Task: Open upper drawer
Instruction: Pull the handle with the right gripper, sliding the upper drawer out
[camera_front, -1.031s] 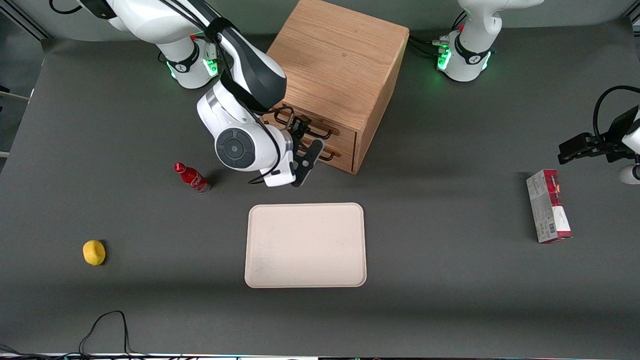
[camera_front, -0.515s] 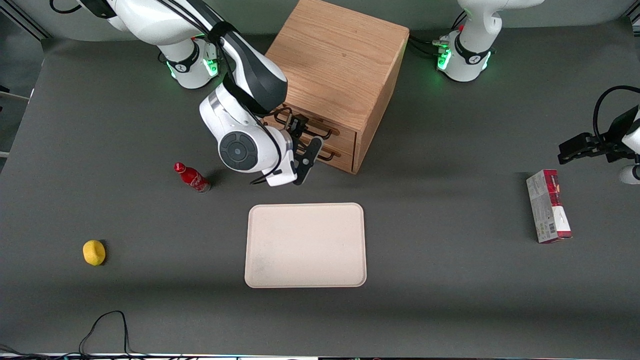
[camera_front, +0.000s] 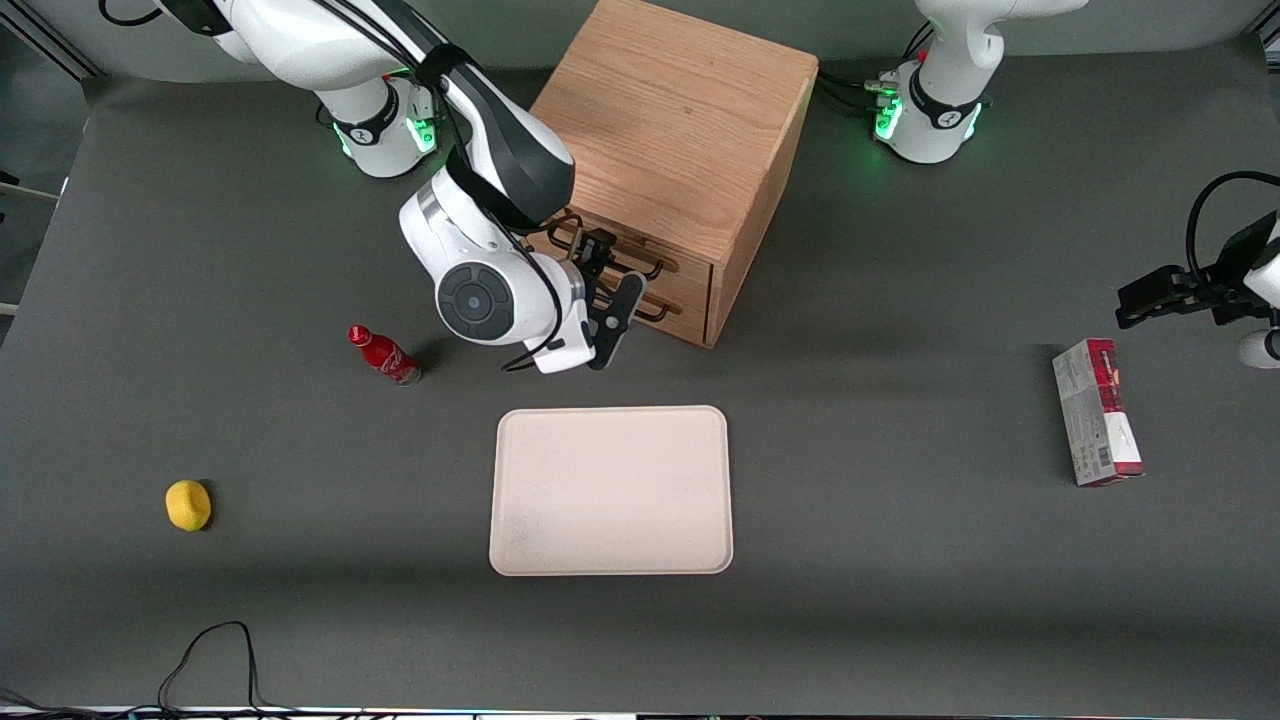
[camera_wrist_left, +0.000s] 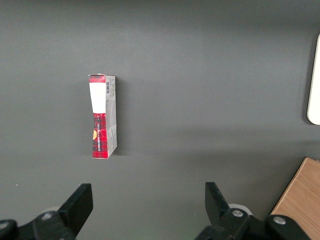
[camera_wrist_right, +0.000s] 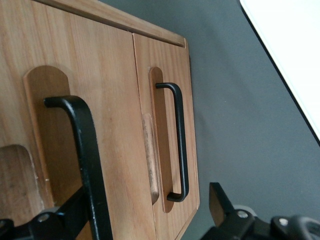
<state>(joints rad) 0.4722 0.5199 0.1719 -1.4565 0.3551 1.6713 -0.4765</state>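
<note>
Your gripper (camera_front: 606, 290), fingers spread apart, sat before the closed upper drawer (camera_front: 668, 262), straddling its handle (camera_wrist_right: 82, 150).

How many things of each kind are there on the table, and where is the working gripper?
Cabinet with the upper drawer: 1
Tray: 1
Red bottle: 1
Yellow fruit: 1
Red carton: 1
Total: 5
The gripper, open, is at the upper drawer's handle.

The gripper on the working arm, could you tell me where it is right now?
In the front view the gripper is right in front of the cabinet's drawers, open, at the upper drawer's handle.
</note>
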